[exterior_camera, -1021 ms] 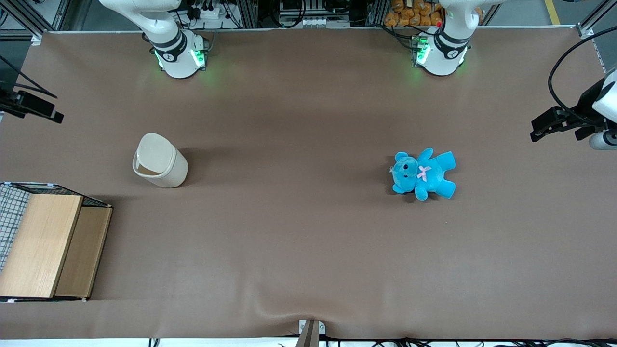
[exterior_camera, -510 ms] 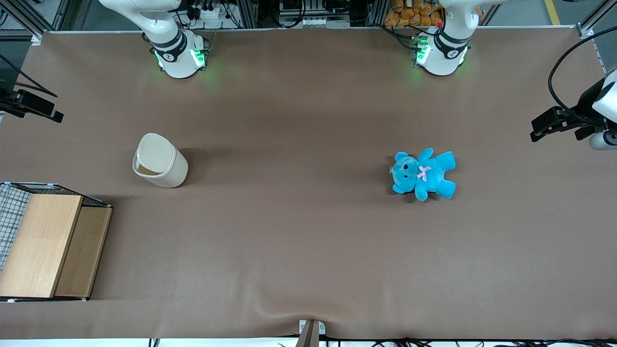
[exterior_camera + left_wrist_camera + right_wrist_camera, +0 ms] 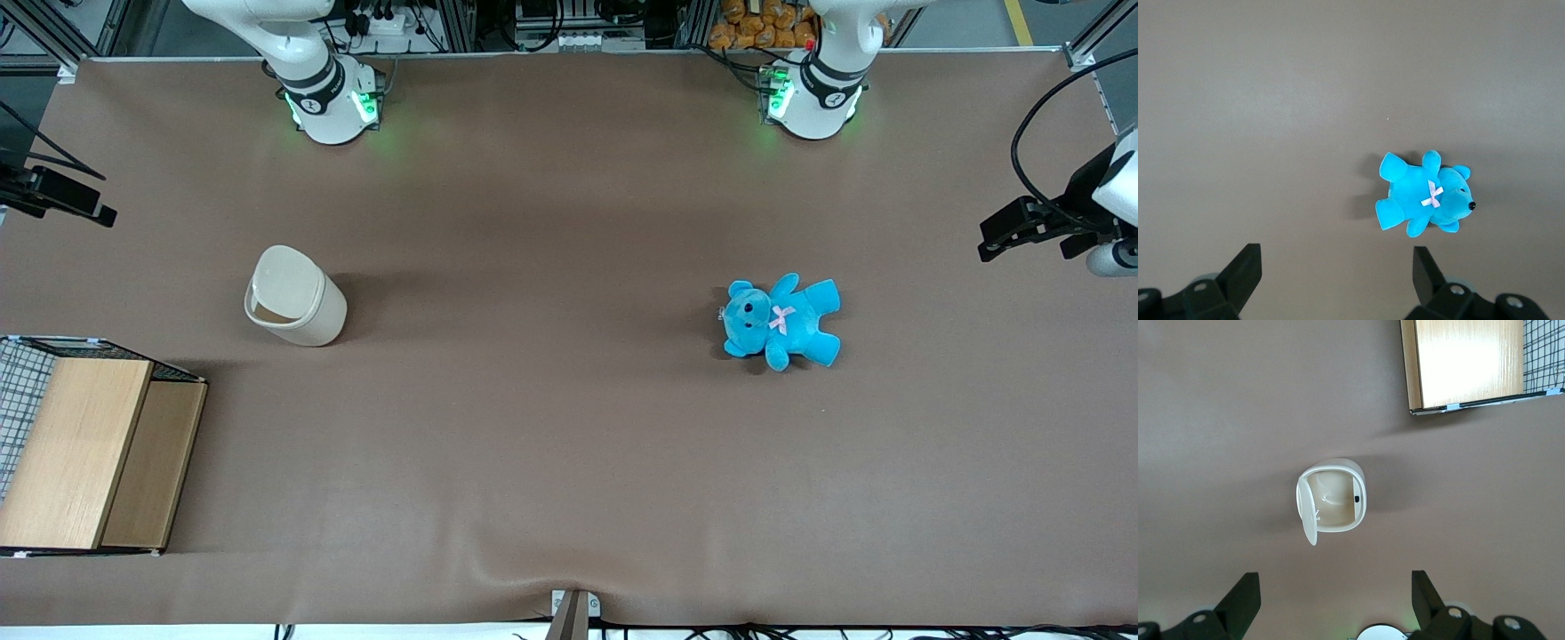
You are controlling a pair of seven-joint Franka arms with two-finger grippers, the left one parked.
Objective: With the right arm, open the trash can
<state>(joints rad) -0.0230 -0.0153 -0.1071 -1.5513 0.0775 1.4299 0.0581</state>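
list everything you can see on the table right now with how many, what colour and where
trash can: 1, cream, lid flipped up, toward the working arm's end of the table
teddy bear: 1, blue with pink bow, toward the parked arm's end
wooden box: 1, light wood with wire mesh, nearer the front camera than the trash can
table: 1, brown
gripper: 2, black, open, hanging high above the table, one at each end, touching nothing
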